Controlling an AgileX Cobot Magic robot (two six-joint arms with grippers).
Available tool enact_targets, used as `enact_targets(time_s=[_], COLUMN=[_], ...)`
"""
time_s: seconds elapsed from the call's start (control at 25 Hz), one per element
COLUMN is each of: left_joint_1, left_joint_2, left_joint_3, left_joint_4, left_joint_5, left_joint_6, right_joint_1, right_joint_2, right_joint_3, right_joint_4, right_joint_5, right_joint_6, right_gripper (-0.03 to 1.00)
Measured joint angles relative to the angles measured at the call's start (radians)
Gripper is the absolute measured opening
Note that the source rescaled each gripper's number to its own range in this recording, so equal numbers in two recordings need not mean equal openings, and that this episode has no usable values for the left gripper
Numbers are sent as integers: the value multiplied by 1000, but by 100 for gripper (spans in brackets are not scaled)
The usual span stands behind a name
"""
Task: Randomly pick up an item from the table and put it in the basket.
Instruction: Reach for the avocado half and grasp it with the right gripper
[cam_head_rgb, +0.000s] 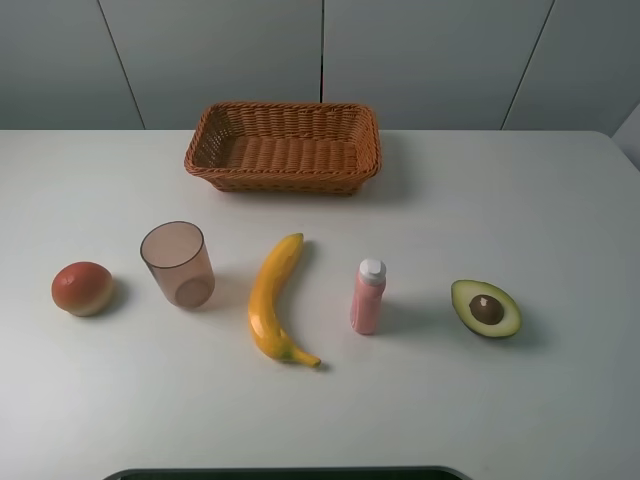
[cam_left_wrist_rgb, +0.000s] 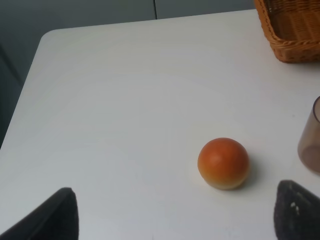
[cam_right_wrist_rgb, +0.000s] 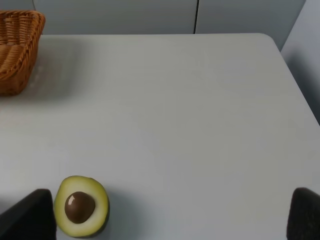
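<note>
Five objects sat in a row on the white table (cam_head_rgb: 560, 200), high view: orange-red fruit (cam_head_rgb: 82, 288), cup (cam_head_rgb: 178, 264), banana (cam_head_rgb: 275, 300), pink bottle (cam_head_rgb: 367, 297), halved avocado (cam_head_rgb: 486, 308) at the right end. Avocado lay cut face up, with dark green skin, pale yellow-green flesh and a brown pit. Basket (cam_head_rgb: 283, 183) stood behind the row, well apart from it.

Left wrist view: left gripper (cam_left_wrist_rgb: 172, 220) spread wide, empty, fruit ahead of it.

Right wrist view: right gripper (cam_right_wrist_rgb: 165, 217) spread wide, empty, avocado close by one fingertip (cam_right_wrist_rgb: 30, 216).
</note>
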Motion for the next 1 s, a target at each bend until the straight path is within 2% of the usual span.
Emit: enact_targets(time_s=[0.32,0.44,0.76,1.0], left_joint_1=[0,0,0,0], left_joint_2=[0,0,0,0], left_joint_3=[0,0,0,0], left_joint_4=[0,0,0,0], left_joint_5=[0,0,0,0], left_joint_6=[0,0,0,0], right_joint_1=[0,0,0,0], right_joint_2=[5,106,600,943], right_joint_3=[-2,-58,-269,-291], right_joint_4=[26,21,58,111], right_joint_5=[0,20,58,7], right_joint_6=[0,-12,-227,-409], right_gripper=[100,100,100,100])
